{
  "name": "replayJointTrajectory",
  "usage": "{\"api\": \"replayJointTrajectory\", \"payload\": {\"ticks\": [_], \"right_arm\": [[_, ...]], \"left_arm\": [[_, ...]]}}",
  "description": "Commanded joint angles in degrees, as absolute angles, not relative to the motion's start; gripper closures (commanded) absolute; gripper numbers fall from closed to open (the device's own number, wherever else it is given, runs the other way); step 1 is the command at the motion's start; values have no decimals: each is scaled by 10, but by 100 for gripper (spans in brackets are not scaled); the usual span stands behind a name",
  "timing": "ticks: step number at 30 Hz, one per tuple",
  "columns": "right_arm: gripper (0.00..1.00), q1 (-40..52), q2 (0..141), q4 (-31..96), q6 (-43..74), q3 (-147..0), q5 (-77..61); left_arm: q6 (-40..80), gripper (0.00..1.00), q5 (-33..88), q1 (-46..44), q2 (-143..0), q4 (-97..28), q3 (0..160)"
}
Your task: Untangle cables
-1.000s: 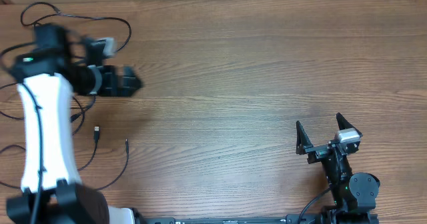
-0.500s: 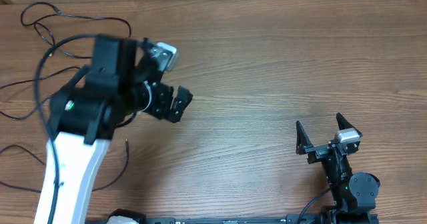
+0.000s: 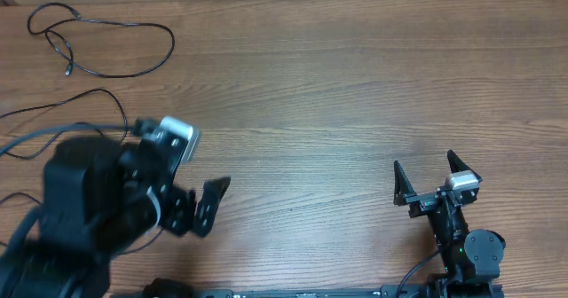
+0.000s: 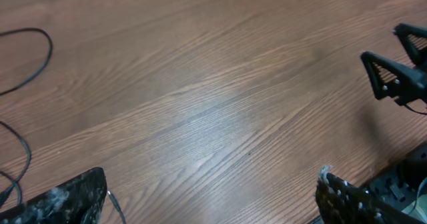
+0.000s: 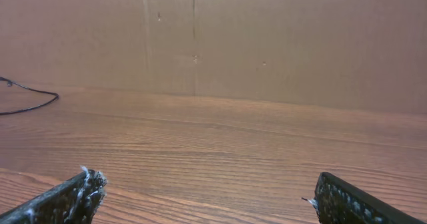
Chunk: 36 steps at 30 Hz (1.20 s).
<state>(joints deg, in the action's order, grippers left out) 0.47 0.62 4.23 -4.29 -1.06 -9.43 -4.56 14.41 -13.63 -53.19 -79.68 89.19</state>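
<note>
Thin black cables lie loose at the table's far left. One cable forms a wide loop at the back left. Another cable runs in from the left edge and passes under my left arm. My left gripper is open and empty above bare wood, to the right of the cables. In the left wrist view a cable loop lies at the upper left, and a thin cable end lies beside the left finger of my left gripper. My right gripper is open and empty, far from the cables.
The wooden table has a cardboard wall along its back edge. In the right wrist view a cable shows at the far left beyond my open right gripper. My right gripper also shows in the left wrist view.
My left arm has swung from the back left down toward the front of the table, uncovering the cables at the back left. My right arm has not moved.
</note>
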Motion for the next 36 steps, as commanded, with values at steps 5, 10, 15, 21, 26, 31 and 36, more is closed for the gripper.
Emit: {"api": "replayJointTrajectory", "payload": {"ticks": [5, 10, 15, 21, 26, 31, 36], "right_arm": [[0, 6, 2, 40, -44, -5, -90], [0, 6, 2, 40, -44, -5, -90], [0, 6, 2, 40, -44, -5, -90], [0, 6, 2, 40, -44, -5, -90], [0, 6, 2, 40, -44, -5, -90], [0, 6, 2, 39, -44, -5, -90], [0, 6, 2, 40, -44, -5, -90]], "left_arm": [[-25, 0, 140, -135, -456, -818, 901], [-21, 0, 140, -135, -453, -866, 901], [-21, 1, 140, -135, -453, -879, 901], [-21, 0, 146, -135, -453, -893, 901], [-21, 0, 146, -135, -453, -916, 901], [-22, 1, 145, -135, -453, -929, 901], [-34, 0, 146, -135, -453, -920, 901]]}}
